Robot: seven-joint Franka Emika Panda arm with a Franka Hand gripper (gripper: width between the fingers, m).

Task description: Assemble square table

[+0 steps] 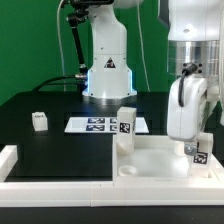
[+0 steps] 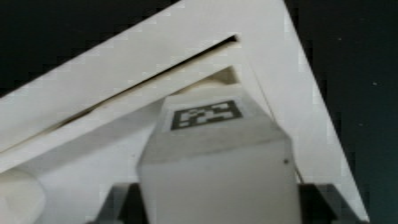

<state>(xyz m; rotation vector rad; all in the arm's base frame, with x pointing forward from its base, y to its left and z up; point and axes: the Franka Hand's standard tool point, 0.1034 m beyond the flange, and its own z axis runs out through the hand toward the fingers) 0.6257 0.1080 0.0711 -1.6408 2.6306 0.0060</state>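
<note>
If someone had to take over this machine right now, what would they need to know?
Gripper: over a corner of the square table top, with a tagged leg between its fingers; it is clamped.
Top: lies at the front, against the white border rail.
Done, it seems: one leg stands upright at the top's far corner.
Another leg lies loose on the black table, on the exterior view's left.
The marker board lies behind the top.
Left: seat this leg, fetch the loose one.
</note>
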